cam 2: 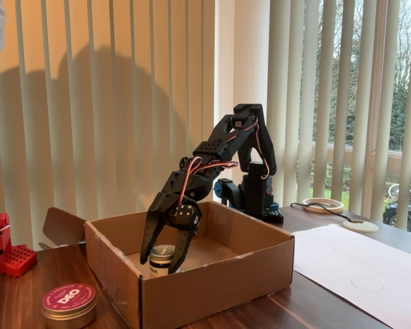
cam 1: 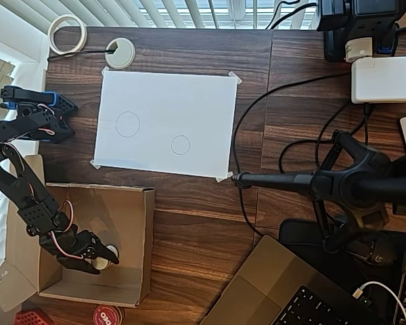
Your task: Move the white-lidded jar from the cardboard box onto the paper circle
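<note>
Brown cardboard box point(cam 2: 192, 281) holds one white-lidded jar point(cam 2: 162, 257), with the black arm's end effector point(cam 2: 162, 258) lowered around it.

Nearest in the fixed view sits one round tin with a red lid point(cam 2: 68, 305) on the dark wooden surface point(cam 1: 203, 230), just left of the box. Inside the box, the jar stands upright on the floor near the front wall; the two fingers point(cam 2: 180, 250) point down, spread apart on either side of it, and whether they press its sides cannot be told. One arm bends up and back from the box to its base beyond. Farther right lies one white taped sheet point(cam 1: 166, 122) with two pencilled circles; the smaller paper circle point(cam 1: 181, 145) is bare, well apart from the box.
</note>
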You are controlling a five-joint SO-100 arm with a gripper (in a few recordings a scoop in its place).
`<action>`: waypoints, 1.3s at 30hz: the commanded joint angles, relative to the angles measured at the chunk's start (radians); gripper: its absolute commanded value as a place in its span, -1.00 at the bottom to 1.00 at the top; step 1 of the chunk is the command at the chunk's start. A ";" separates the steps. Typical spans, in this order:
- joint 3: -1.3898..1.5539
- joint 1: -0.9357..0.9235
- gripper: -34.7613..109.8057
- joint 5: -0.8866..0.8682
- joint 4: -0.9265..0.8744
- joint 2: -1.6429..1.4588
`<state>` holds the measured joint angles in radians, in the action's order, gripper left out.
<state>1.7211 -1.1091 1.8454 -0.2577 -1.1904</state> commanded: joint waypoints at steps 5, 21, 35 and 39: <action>-0.029 0.009 -0.35 -0.015 0.029 -0.103; 0.129 0.077 -0.37 0.031 0.351 -0.293; 0.336 0.190 -0.38 0.048 0.549 -0.520; 0.387 0.249 -0.39 0.031 0.565 -0.603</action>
<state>2.1077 -0.8974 1.8776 0.2470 -1.5861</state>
